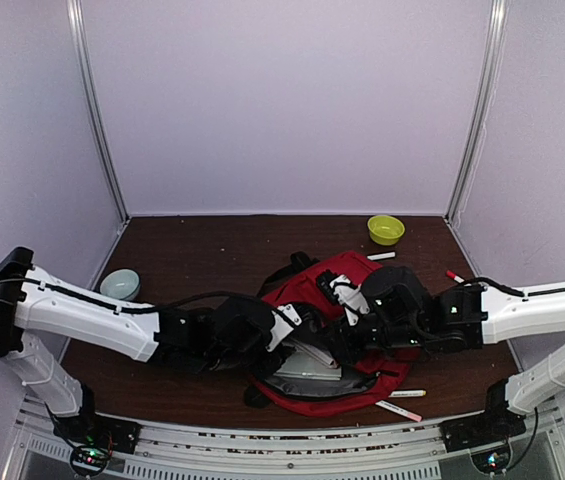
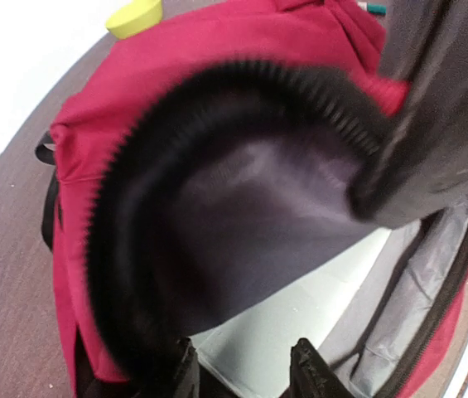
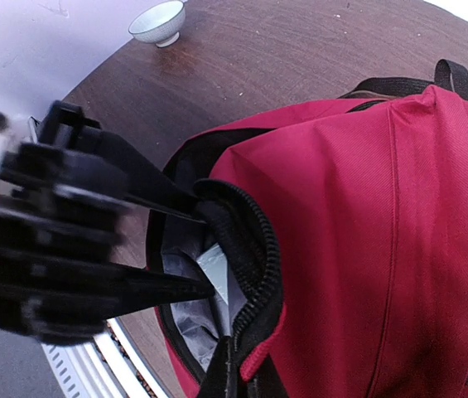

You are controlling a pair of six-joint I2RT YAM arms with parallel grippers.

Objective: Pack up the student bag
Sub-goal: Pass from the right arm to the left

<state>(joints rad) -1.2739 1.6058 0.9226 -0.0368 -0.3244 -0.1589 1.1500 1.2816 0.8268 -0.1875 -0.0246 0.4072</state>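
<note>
Red backpack [image 1: 360, 265] lies right under both claws, mouth gaping. Right claw [image 2: 378, 189] is pinched shut on the backpack's zipper rim, holding the flap up above the left claw [image 2: 242, 375]. Left claw is partway open inside the mouth, gripping nothing. Pale sheet [image 2: 300, 307] sits just beneath its fingertips.

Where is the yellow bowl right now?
In the top view, the yellow bowl sits at the back of the table, right of centre, just beyond a white marker and the red backpack.
</note>
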